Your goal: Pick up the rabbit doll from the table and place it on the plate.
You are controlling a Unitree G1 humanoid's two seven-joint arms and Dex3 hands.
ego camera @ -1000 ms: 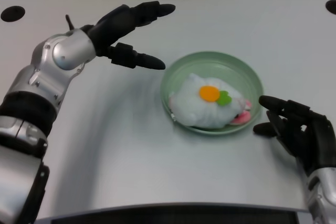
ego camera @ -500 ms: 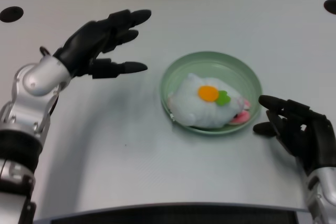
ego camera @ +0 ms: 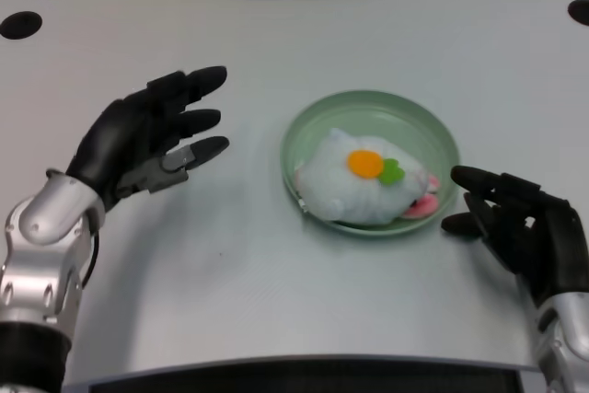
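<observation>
The white rabbit doll (ego camera: 354,186), with an orange and green carrot patch on top and pink ears at its right, lies inside the pale green plate (ego camera: 368,109) at the table's middle right. My left hand (ego camera: 147,140) hovers over the table to the left of the plate, well apart from it, fingers spread and holding nothing.
My right hand (ego camera: 520,227) rests on the table just right of the plate's rim. Two dark round holes (ego camera: 22,23) sit near the table's far corners. The table's front edge runs along the bottom of the view.
My left hand has drawn back from beside the plate, moving left and toward the near edge. Doll and plate have stayed put.
</observation>
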